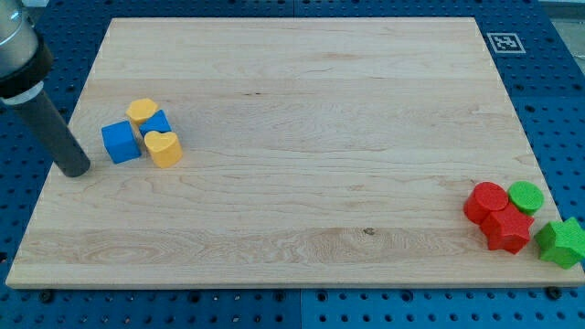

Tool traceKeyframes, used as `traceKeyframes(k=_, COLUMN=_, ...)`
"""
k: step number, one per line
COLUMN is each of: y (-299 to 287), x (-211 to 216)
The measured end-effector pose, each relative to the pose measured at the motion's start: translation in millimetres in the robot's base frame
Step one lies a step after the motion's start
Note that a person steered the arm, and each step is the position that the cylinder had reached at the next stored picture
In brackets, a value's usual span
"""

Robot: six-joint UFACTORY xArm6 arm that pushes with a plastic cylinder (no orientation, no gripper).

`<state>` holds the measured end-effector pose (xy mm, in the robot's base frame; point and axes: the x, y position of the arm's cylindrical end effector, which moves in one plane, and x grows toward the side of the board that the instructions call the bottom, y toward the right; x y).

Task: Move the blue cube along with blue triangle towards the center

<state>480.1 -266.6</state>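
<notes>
A: Blocks first — where do they sit in the camera view?

B: Blue cube (121,142) lies near the surface's (302,110) nine o'clock edge. The blue triangle (158,122) is at its two o'clock, wedged between a yellow block (141,111) at twelve and a yellow heart (164,148) at six, touching both.

A: And my tip (74,170)?

B: At the cube's eight o'clock, just beside it, a small gap between. No hand exists on this rod, so nothing spread or pinching.

A: Anything else?

B: Near four o'clock: a red cylinder (484,202), red star (508,228), green cylinder (526,196) and green star (560,242), clustered.
</notes>
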Motion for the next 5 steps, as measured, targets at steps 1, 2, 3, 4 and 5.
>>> traceKeyframes(k=1, y=13.9, x=-14.1)
traceKeyframes(k=2, y=50.7, x=-22.5)
traceKeyframes(k=3, y=94.4, x=-47.2)
traceKeyframes(k=4, y=128.6, x=-82.0)
traceKeyframes(k=5, y=148.5, x=-93.4)
